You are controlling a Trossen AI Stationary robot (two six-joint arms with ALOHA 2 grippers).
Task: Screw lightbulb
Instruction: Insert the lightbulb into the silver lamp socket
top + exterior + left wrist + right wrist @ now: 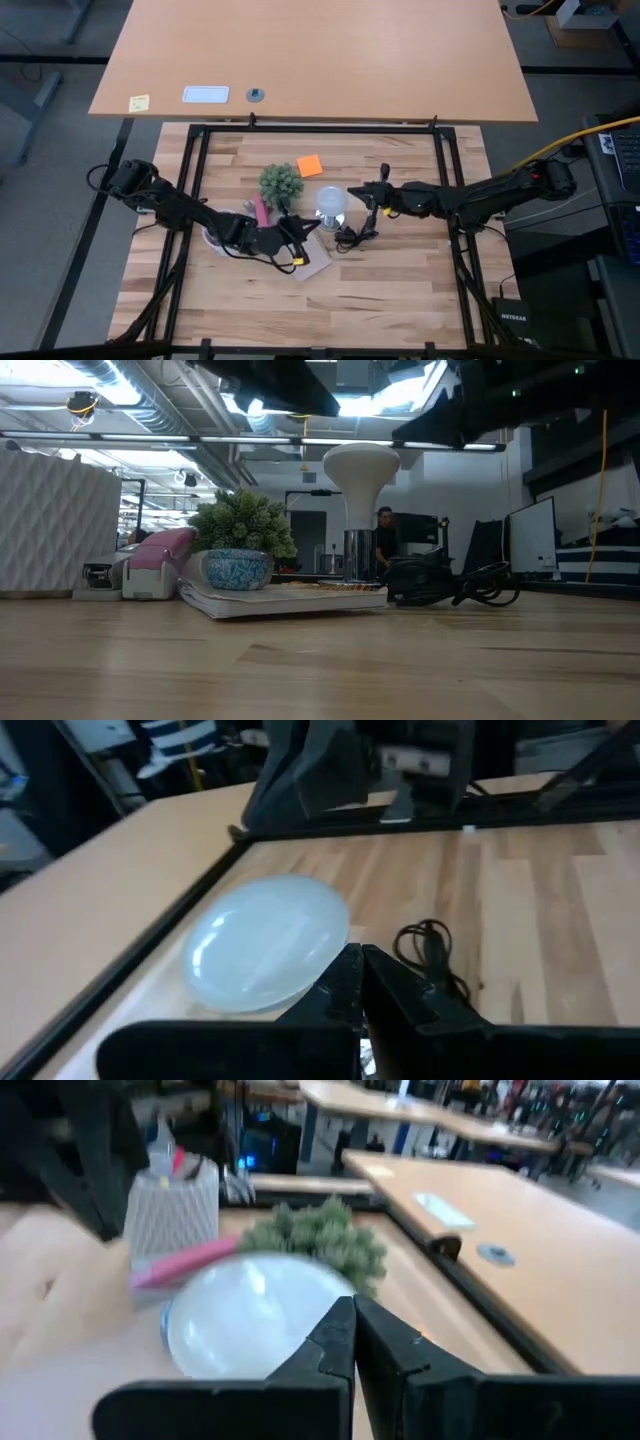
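The lightbulb [331, 203] stands upright with its frosted globe [360, 468] on top. Its neck sits in the shiny silver socket [357, 554], whose black cord [350, 237] is coiled beside it. My left gripper [297, 231] is shut, just on the bulb's near-left side. In the left wrist view its fingertips [358, 965] sit beside the globe [265, 955]. My right gripper [358, 193] is shut, just on the bulb's right. In the right wrist view its fingertips [352, 1318] sit in front of the globe [245, 1315]. I see no hold on the bulb.
A small green plant [281, 182] in a blue patterned pot [238, 568] stands left of the bulb. It rests on a flat book [285, 598], with a pink item [260, 211] beside it. An orange note [310, 165] lies behind. A black frame [320, 128] borders the work area.
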